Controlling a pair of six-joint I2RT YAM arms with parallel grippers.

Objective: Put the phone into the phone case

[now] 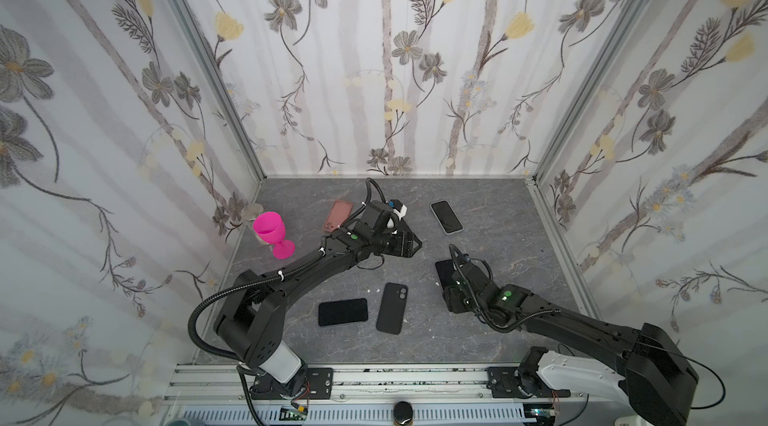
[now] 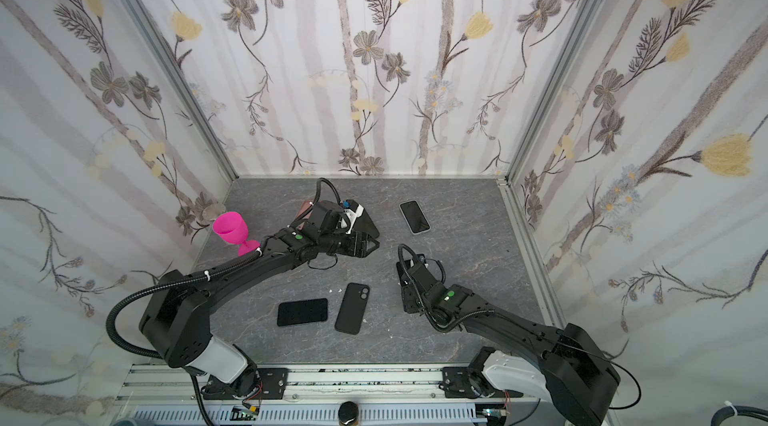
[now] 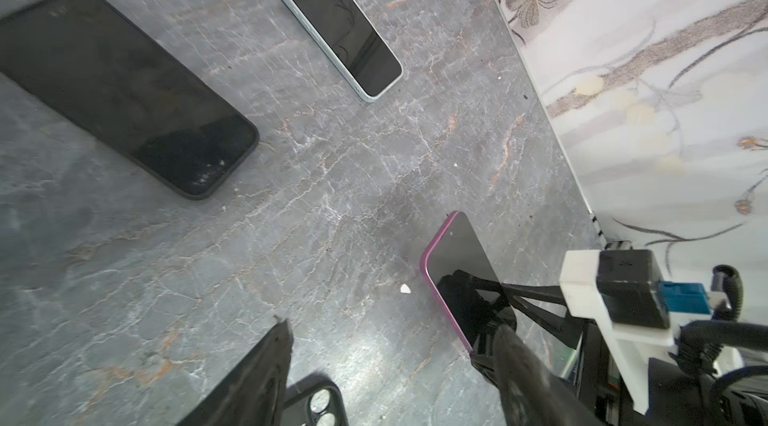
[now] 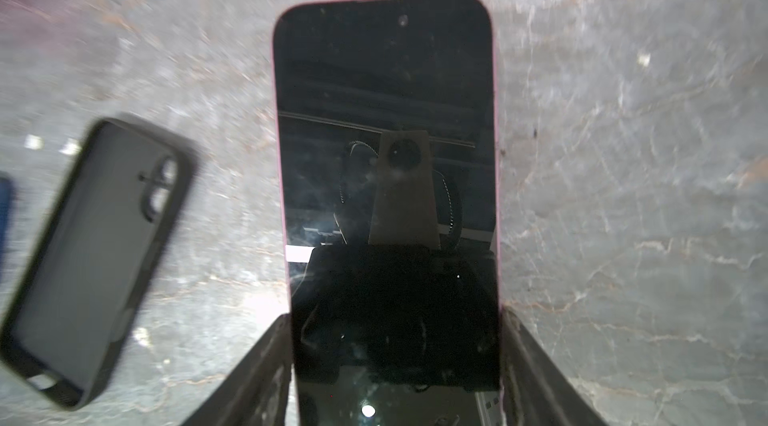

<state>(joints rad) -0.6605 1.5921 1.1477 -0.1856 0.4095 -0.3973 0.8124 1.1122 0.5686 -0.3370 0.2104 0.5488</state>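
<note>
The counter (image 1: 498,212), grey and marbled, is being viewed from above. Every position below is being referred to the black case (image 1: 391,307), which is lying flat between the two arms, seemingly open side up.

The left arm (image 1: 316,270) is being stretched across behind the case, on the side of the back wall (image 1: 374,71). The right arm (image 1: 582,320) is being reached in from the case's right.

A pink goblet (image 1: 272,233) is standing well to the case's back-left, untouched.

A black phone (image 1: 343,312) is lying just left of the case, crosswise to it. A light-rimmed phone (image 1: 446,217) is lying well behind it and to the right. A pink case (image 1: 337,215) is lying well behind it and to the left, beyond the left arm.

Key relation: the pink-edged phone (image 4: 386,133), screen up, is being held just right of the black case and apart from it. Its long axis is running from the right claw (image 4: 395,316) toward the back wall, nearly parallel to the case's long axis. The case's camera cutout is at the back-wall end. If the black case is the target, a short carry to the left is being judged enough. The pink case matches the phone's rim, so it is being judged possible too; it lies nearer the left arm.

The right claw is being kept clamped on the phone's near end, one finger on each long edge. Whether the phone's far end is touching the counter cannot be told.

The left claw (image 3: 392,322) is being held wide, with nothing between its fingers and nothing touched, behind the case.
</note>
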